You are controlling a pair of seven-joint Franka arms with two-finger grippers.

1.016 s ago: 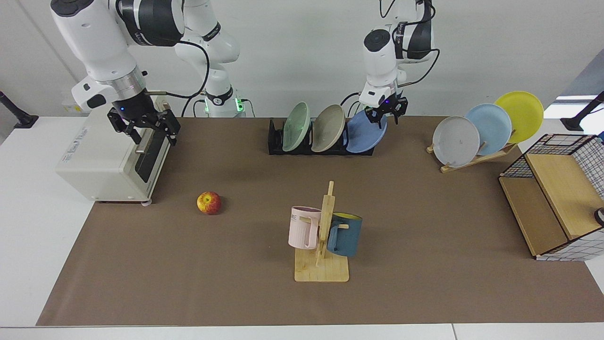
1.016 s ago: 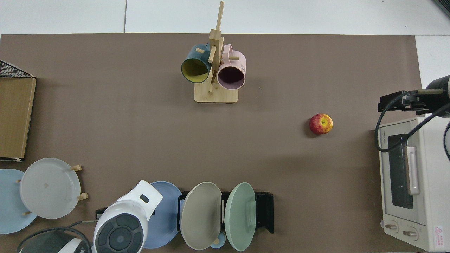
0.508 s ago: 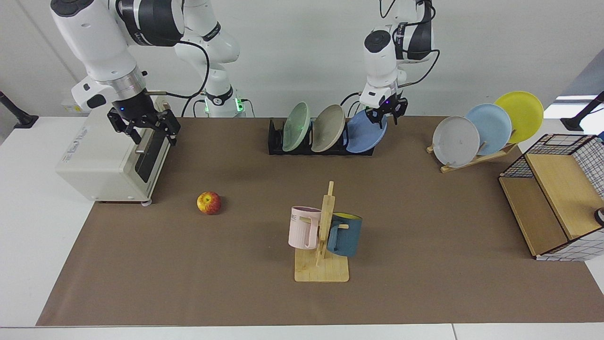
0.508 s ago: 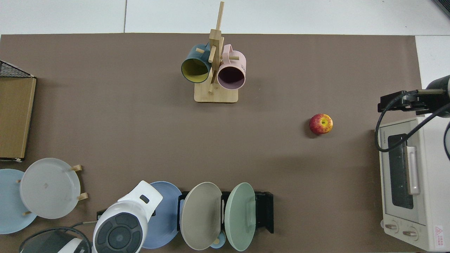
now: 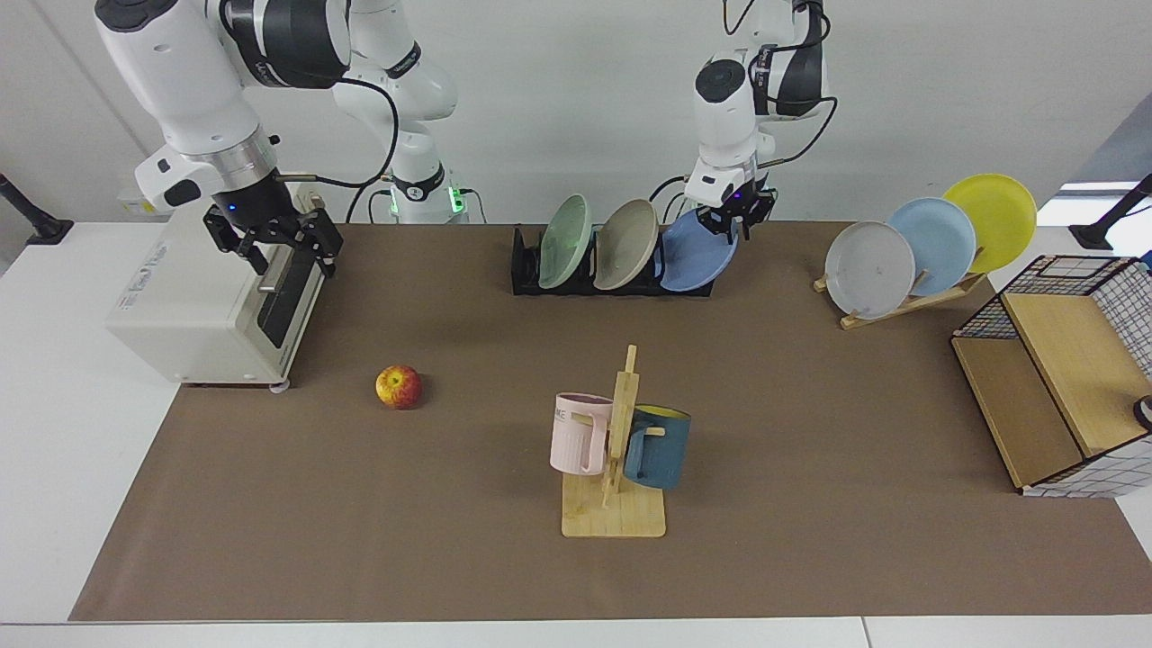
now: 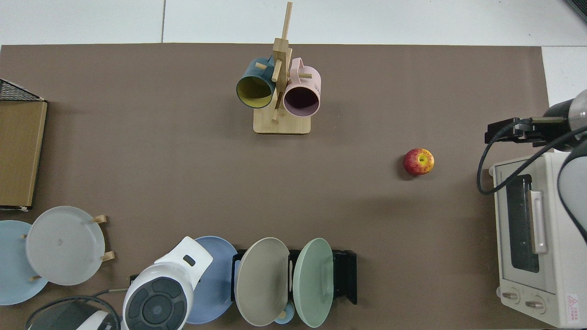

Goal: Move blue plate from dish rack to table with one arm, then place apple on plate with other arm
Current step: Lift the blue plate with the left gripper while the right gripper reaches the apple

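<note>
Facing and top views of the first step, taking the plate out of the rack. The left gripper (image 5: 737,219), in the upper centre of the facing view, sits at the top rim of the blue plate (image 5: 695,256). Over the last second its fingers have drawn in from a visible spread to a narrow set about that rim, so they appear closed on the plate, though contact itself is too small to confirm. The plate has not moved: it leans in the end slot of the black dish rack (image 5: 526,270), beside a beige plate (image 5: 625,245) and a green plate (image 5: 564,241). In the top view the arm's white housing hides the gripper and part of the plate (image 6: 215,293), at lower left of the frame.

The right gripper (image 5: 286,247) waits with its fingers spread and empty over the toaster oven (image 5: 193,310) at upper left; it has barely shifted. The apple (image 5: 399,387) lies untouched on the brown mat of the table (image 5: 810,468), well apart from both grippers.

Judgement: the grasp looks just made, so lifting the plate clear of the dividers comes next.
</note>
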